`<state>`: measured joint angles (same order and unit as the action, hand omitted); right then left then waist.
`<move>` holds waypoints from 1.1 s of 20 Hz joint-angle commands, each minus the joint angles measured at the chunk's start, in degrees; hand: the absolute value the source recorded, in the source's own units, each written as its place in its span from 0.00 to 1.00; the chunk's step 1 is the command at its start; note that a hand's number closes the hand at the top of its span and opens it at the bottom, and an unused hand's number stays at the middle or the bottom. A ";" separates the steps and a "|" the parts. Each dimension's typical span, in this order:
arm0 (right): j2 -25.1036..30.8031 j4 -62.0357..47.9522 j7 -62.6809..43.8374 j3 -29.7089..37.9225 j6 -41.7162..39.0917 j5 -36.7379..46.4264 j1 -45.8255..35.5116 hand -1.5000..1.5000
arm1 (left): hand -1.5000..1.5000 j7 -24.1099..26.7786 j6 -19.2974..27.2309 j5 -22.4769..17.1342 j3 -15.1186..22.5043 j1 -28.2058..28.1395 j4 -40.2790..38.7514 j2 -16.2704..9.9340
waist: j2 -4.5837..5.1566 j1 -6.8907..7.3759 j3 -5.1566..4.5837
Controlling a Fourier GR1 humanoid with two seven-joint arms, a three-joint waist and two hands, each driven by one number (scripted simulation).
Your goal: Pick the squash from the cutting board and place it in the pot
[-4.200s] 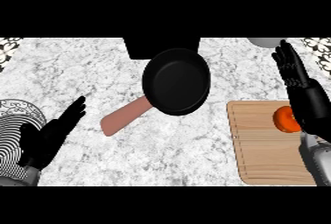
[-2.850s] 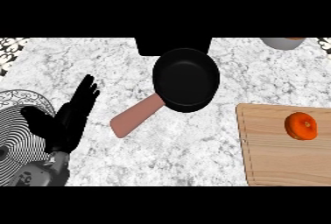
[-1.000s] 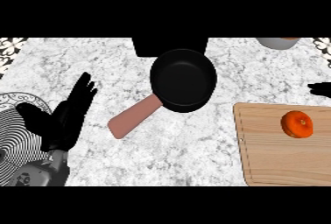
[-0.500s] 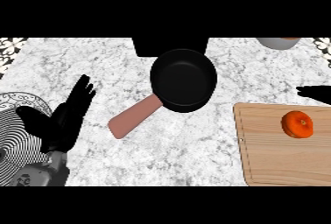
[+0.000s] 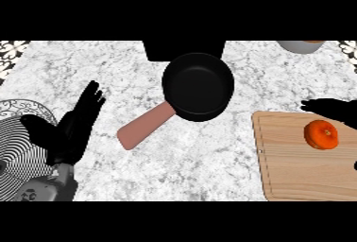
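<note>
An orange squash point(image 5: 321, 134) lies on the wooden cutting board point(image 5: 300, 170) at the right. A black pot point(image 5: 198, 86) with a reddish-brown handle point(image 5: 143, 128) sits at the counter's centre. My right hand point(image 5: 333, 108) comes in from the right edge, fingers pointing left just above the squash and apart from it; only part of it shows. At the left my left hand point(image 5: 74, 126) rests open with fingers up.
A striped black-and-white plate point(image 5: 15, 142) sits at the left edge, partly under my left forearm. A grey bowl point(image 5: 301, 46) stands at the back right. A dark block point(image 5: 184, 49) lies behind the pot.
My right hand has come in from the right edge and moved leftward, over the board's far corner toward the squash. The left hand, pot and squash have stayed put.
</note>
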<state>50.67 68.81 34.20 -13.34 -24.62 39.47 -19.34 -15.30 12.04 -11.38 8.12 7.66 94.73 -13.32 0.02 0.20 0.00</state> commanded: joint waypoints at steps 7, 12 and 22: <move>-5.34 1.35 -3.97 -0.32 -1.05 10.68 0.94 0.00 | 0.50 0.76 -2.55 1.60 -1.82 -2.79 0.64 1.24 | -0.06 -0.10 -0.02; -7.04 -13.36 3.15 1.41 3.46 16.28 -5.26 0.00 | 0.50 0.97 -4.28 1.40 -3.82 -1.44 -0.26 1.45 | 0.12 0.40 0.01; -10.99 -8.03 9.47 4.41 5.01 14.99 -1.40 1.00 | 0.50 -0.07 -3.82 4.81 -2.68 -0.89 -0.12 4.15 | -0.02 -0.15 0.00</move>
<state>40.86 60.23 41.24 -10.35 -21.09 53.75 -22.16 -18.26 9.13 -7.87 5.32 7.76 96.43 -10.24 0.02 0.21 0.00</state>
